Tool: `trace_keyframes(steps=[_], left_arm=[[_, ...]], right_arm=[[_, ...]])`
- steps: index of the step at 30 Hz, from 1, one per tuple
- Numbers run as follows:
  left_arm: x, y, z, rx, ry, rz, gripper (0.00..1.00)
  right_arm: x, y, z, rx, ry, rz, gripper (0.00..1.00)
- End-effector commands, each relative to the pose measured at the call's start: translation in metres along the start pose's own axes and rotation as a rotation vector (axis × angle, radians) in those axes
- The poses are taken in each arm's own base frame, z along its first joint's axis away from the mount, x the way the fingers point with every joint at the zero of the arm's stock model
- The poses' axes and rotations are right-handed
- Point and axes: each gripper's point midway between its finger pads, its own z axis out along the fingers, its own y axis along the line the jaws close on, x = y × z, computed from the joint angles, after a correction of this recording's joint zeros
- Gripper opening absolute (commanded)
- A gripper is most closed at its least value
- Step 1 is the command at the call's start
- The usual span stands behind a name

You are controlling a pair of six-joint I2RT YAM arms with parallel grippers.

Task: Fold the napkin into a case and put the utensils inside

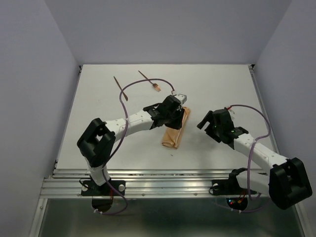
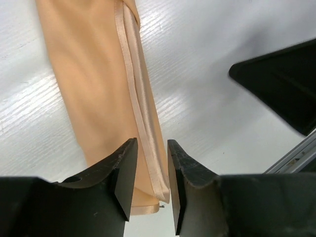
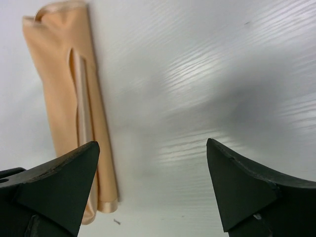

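The napkin lies folded into a narrow tan case [image 1: 174, 134] at the table's middle; it also shows in the left wrist view [image 2: 94, 98] and the right wrist view [image 3: 59, 89]. My left gripper [image 1: 181, 109] is at the case's right edge. Its jaws [image 2: 152, 173] stand a narrow gap apart with the hemmed edge [image 2: 143, 123] between them, and no pad visibly presses the cloth. My right gripper [image 1: 203, 121] is wide open and empty [image 3: 153, 163], just right of the case. The two utensils lie at the back left: a plain stick [image 1: 120, 88] and a forked one [image 1: 149, 81].
A purple cable [image 1: 148, 82] loops from the left arm over the utensil area. The right arm's black body [image 2: 281, 89] shows to the right in the left wrist view. The table's metal rail [image 1: 158, 185] runs along the near edge.
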Motion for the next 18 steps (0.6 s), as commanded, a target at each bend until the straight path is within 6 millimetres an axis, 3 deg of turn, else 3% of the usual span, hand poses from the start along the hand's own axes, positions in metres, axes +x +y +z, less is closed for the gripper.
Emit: trace_keyframes(steps=[1,7,18], left_arm=[[-0.01,-0.016,0.004,-0.008,-0.017,0.064,0.43],[0.005,-0.011,0.027,-0.144,0.028,0.116,0.67],[0.022,-0.012,0.056,-0.288,0.06,0.225,0.68]], right_arm=[[-0.023,-0.054,-0.006,0.167,-0.042,-0.007,0.93],[-0.04,-0.072,-0.008,0.199,-0.05,0.001,0.93],[-0.034,-0.07,-0.006,0.184,-0.017,0.001,0.94]])
